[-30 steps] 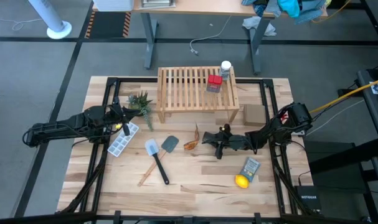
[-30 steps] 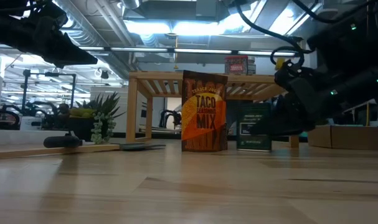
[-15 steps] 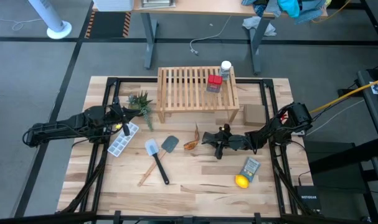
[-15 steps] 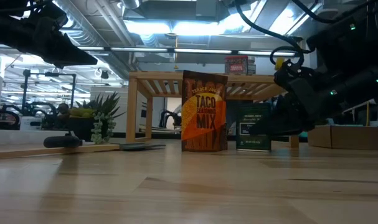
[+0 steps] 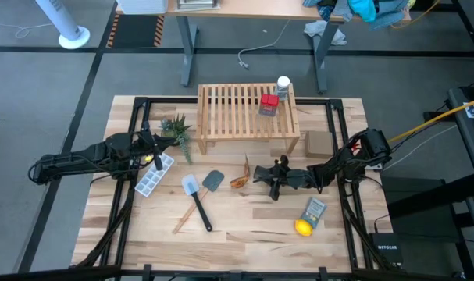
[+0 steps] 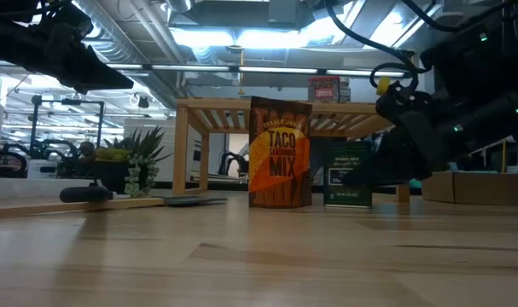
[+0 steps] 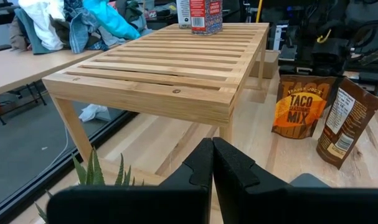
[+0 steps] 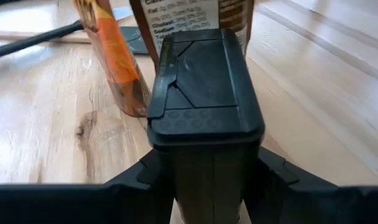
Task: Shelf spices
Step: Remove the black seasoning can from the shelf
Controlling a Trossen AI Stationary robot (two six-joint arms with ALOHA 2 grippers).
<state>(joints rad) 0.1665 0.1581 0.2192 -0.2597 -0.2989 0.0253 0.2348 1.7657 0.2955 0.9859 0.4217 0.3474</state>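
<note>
One small black box (image 8: 204, 81) sits clamped in the right gripper (image 5: 277, 178), in front of the light wooden slatted shelf (image 5: 248, 113), long axis pointing toward the two upright orange packets (image 5: 243, 173). Left gripper (image 7: 212, 163) is closed, empty.

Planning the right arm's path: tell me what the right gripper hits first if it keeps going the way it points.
The right gripper, clamped on a black box, would likely first meet the two taco mix packets, though depth is unclear.
</note>
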